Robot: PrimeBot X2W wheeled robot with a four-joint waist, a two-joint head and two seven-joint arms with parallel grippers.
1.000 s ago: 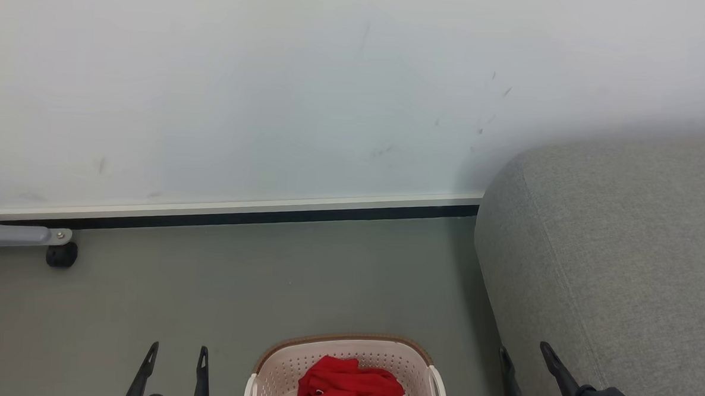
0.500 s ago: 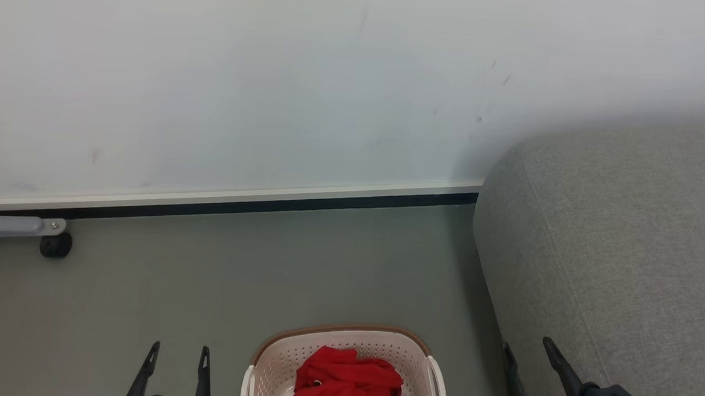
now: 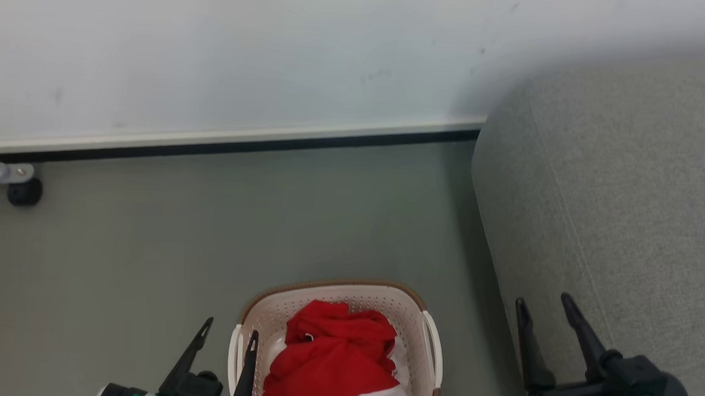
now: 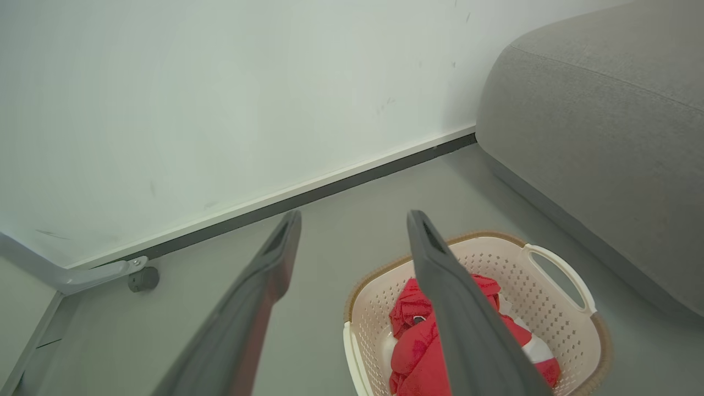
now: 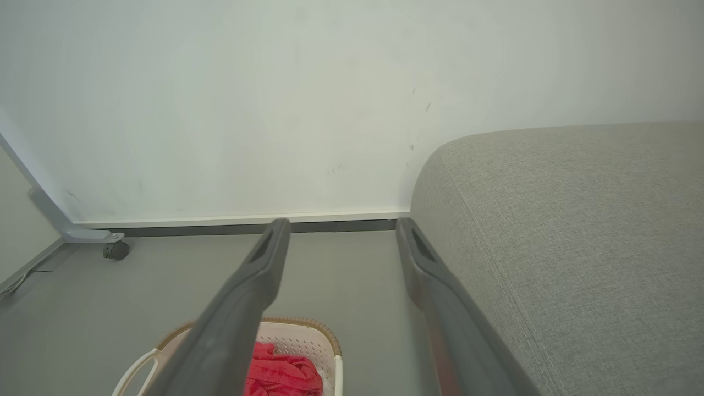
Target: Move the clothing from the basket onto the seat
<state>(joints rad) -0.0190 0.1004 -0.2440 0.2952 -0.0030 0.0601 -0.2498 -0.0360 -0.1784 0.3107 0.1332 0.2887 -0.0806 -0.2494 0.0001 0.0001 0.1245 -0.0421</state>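
Note:
The red clothing with a white stripe lies bunched inside the cream perforated basket, which stands on the floor at the bottom middle of the head view. My left gripper is open at the basket's left handle, one finger over the rim. From the left wrist, the clothing and basket lie below the open fingers. My right gripper is open and empty beside the grey seat. The right wrist view has the seat, basket and clothing.
A white wall with a dark baseboard runs behind the grey floor. A grey metal leg on a black caster stands at the far left by the wall. Open floor lies between the basket and the wall.
The head camera has tilted down, so wall and baseboard sit higher in view. My left gripper has shifted right to the basket's left edge. Both grippers show more of themselves.

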